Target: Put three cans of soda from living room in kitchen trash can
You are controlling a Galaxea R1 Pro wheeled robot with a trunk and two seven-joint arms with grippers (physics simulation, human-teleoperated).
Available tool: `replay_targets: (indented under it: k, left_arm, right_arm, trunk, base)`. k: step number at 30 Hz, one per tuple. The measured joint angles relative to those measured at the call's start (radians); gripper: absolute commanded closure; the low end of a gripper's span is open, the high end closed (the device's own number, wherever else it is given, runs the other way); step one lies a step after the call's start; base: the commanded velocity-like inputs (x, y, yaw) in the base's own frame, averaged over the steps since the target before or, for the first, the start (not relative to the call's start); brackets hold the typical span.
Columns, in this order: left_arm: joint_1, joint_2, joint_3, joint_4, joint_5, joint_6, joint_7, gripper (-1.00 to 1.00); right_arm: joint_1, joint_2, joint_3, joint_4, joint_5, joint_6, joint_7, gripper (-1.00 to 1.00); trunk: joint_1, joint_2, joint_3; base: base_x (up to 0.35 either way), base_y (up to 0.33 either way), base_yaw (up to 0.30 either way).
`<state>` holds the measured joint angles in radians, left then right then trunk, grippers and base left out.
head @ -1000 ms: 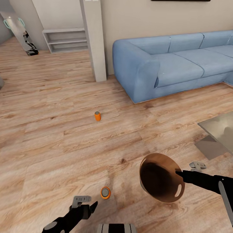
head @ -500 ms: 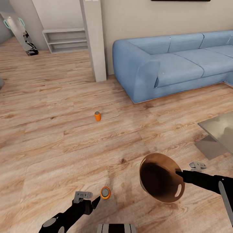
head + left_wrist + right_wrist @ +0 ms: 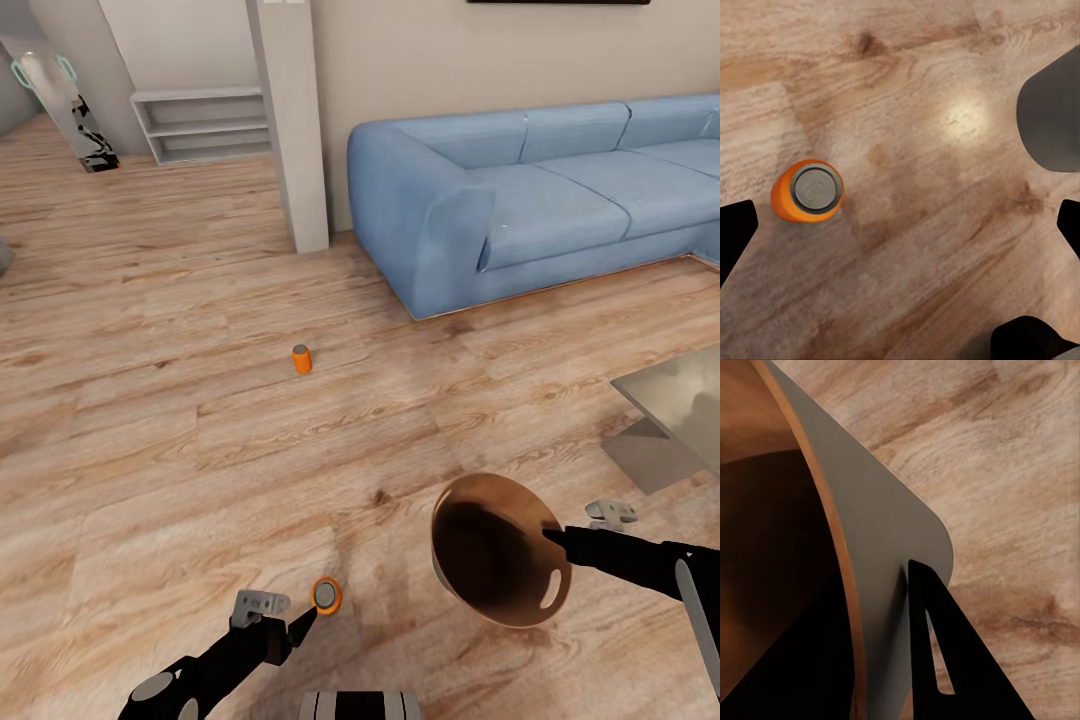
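An orange can of soda (image 3: 325, 596) stands upright on the wood floor just ahead of my left gripper (image 3: 283, 616). That gripper is open, and the can (image 3: 808, 190) sits off to one side of the gap between its fingertips, untouched. A second orange can (image 3: 301, 359) stands farther out on the floor. My right gripper (image 3: 548, 537) is shut on the rim of the coppery brown tash can (image 3: 497, 548) and holds it tilted above the floor. One dark finger (image 3: 941, 660) lies against the bin's outer wall (image 3: 874, 547).
A light-blue sofa (image 3: 520, 200) fills the back right, with a white pillar (image 3: 290, 120) and low shelves (image 3: 205, 125) to its left. The corner of a grey coffee table (image 3: 680, 400) juts in at the right. Open wood floor lies around both cans.
My left gripper has moved right and forward, closing in on the near orange can. The right arm and the bin have held still.
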<state>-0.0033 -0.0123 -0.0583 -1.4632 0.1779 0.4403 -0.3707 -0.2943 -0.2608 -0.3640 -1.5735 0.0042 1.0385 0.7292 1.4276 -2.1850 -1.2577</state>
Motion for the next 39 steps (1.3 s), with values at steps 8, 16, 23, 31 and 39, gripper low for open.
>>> replay_targets:
  k: [8, 16, 23, 31, 39]
  left_arm:
    - [0.000, 0.000, 0.001, -0.001, 0.000, 0.001, -0.003, -1.00]
    - [0.000, 0.000, 0.003, -0.005, 0.001, 0.007, -0.004, -1.00]
    - [0.000, 0.000, 0.003, -0.005, 0.002, 0.009, -0.005, -1.00]
    - [0.000, 0.000, 0.002, -0.003, 0.001, 0.009, -0.004, -1.00]
    - [0.000, 0.000, 0.002, -0.003, 0.002, 0.009, -0.004, -1.00]
  right_arm:
    - [0.000, 0.000, -0.010, 0.000, -0.004, 0.001, 0.001, 1.00]
    - [0.000, 0.000, -0.038, 0.000, 0.001, -0.001, 0.028, 1.00]
    - [0.000, 0.000, -0.040, 0.000, 0.008, -0.004, 0.039, 1.00]
    - [0.000, 0.001, -0.041, 0.000, 0.003, -0.002, 0.040, 1.00]
    - [0.000, 0.002, -0.043, 0.000, 0.001, -0.002, 0.040, 1.00]
  trunk:
    - [0.000, 0.000, 0.000]
    - [0.000, 0.000, 0.000]
    - [0.000, 0.000, 0.000]
    - [0.000, 0.000, -0.002]
    - [0.000, 0.000, -0.008]
  base:
    - [0.000, 0.000, 0.000]
    - [0.000, 0.000, 0.000]
    - [0.000, 0.000, 0.000]
    - [0.000, 0.000, 0.000]
    - [0.000, 0.000, 0.000]
